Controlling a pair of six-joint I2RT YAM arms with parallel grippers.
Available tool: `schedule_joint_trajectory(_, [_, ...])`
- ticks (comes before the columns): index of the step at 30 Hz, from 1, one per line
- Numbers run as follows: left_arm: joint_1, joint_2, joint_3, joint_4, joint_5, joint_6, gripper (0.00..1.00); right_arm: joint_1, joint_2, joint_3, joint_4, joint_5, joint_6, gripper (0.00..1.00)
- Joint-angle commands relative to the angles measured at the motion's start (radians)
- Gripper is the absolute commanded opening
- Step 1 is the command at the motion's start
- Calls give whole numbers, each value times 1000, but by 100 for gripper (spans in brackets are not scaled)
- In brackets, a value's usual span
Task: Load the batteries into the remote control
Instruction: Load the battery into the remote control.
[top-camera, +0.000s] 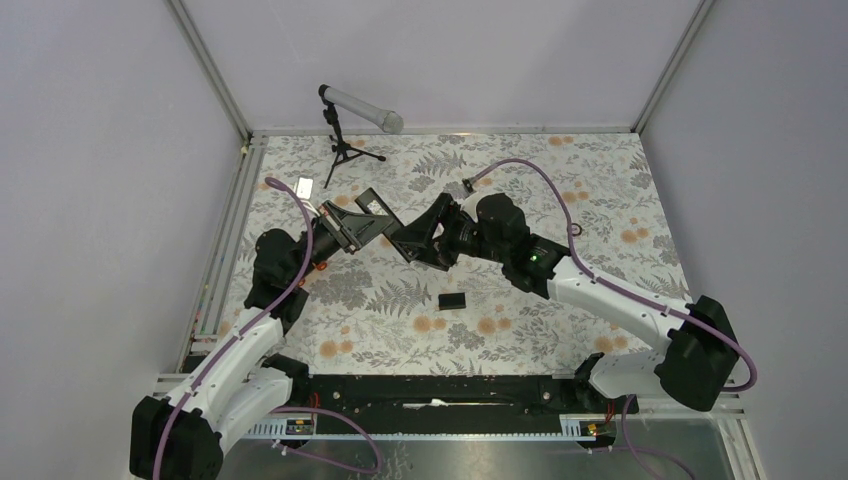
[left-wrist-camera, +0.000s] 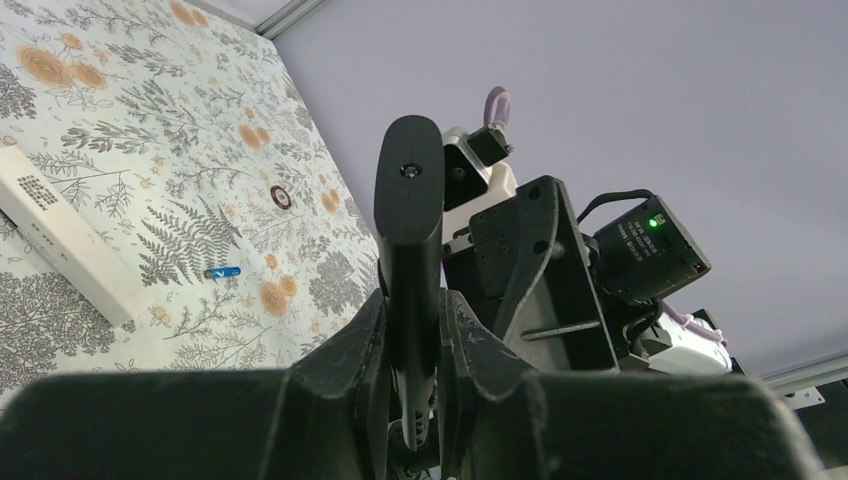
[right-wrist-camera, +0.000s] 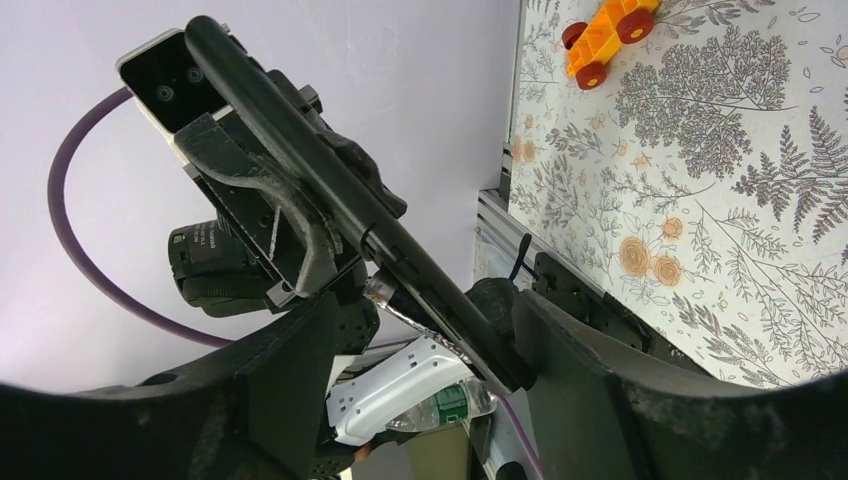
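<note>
My left gripper (left-wrist-camera: 412, 330) is shut on a black remote control (left-wrist-camera: 408, 240), which it holds edge-on above the table. In the top view the left gripper (top-camera: 352, 222) and the right gripper (top-camera: 412, 243) meet over the mat's middle, with the remote (top-camera: 380, 212) between them. The remote (right-wrist-camera: 330, 190) runs diagonally down into my right gripper (right-wrist-camera: 420, 350), whose jaws stand open around its lower end. A silvery piece (right-wrist-camera: 383, 290) shows on the remote's underside; I cannot tell what it is. One blue battery (left-wrist-camera: 222, 272) lies on the mat.
A white remote (left-wrist-camera: 60, 235) lies on the floral mat (top-camera: 560, 300) near the middle, hidden from above by the right arm. A small black cover (top-camera: 452, 300) lies near the middle. An orange toy car (right-wrist-camera: 605, 35) and a microphone on a tripod (top-camera: 352, 108) stand nearby.
</note>
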Motion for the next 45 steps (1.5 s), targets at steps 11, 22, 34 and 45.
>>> schedule_joint_trajectory(11, [2, -9, 32, 95, 35, 17, 0, 3, 37, 14, 69, -56, 73, 54])
schedule_joint_trajectory(22, [2, -6, 53, 65, 31, -36, 0, -2, 8, -42, 164, -58, 42, 58])
schedule_joint_trajectory(34, [69, -19, 65, -41, 95, 5, 0, -84, -147, -21, 25, -57, -319, 98])
schedule_joint_trajectory(45, [173, -66, 90, -304, 160, 193, 0, -170, -49, 148, -610, 418, -1169, 93])
